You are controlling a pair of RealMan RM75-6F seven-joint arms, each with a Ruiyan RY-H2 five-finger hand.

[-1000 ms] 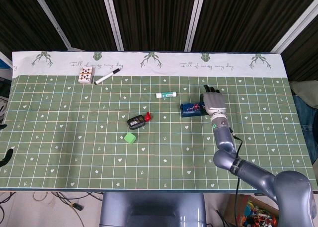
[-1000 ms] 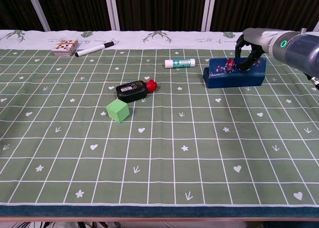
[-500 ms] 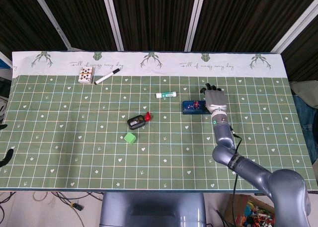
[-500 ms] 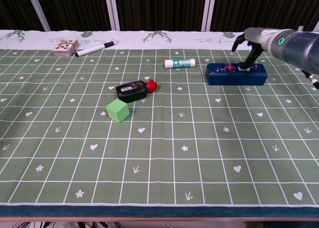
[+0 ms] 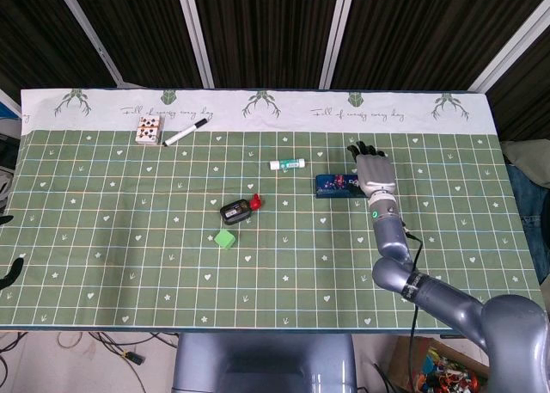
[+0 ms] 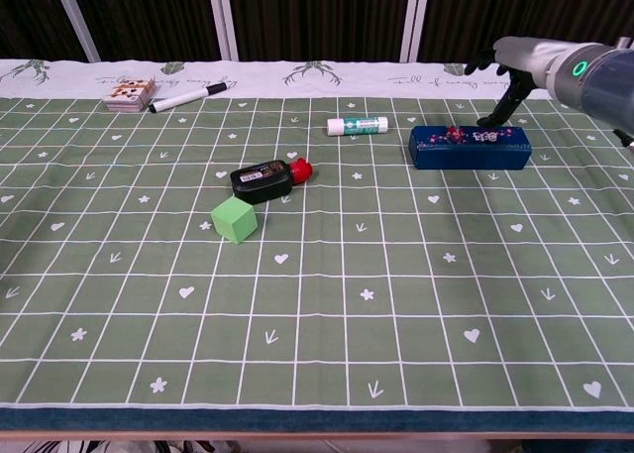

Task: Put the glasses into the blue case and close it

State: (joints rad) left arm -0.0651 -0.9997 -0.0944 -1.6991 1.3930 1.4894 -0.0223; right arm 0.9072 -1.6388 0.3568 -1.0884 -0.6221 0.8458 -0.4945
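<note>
Hovering over the closed case's (image 6: 471, 147) right end, your right hand (image 6: 502, 71) has fingers spread, holding nothing; the case sits at its 7 o'clock.

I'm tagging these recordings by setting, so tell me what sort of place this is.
Probably a robot lab or data-collection room, not a home. A green printed tablecloth holds unrelated small props: a blue case, a green cube, a marker. Dark curtains hang behind, and cables trail on the floor.
</note>
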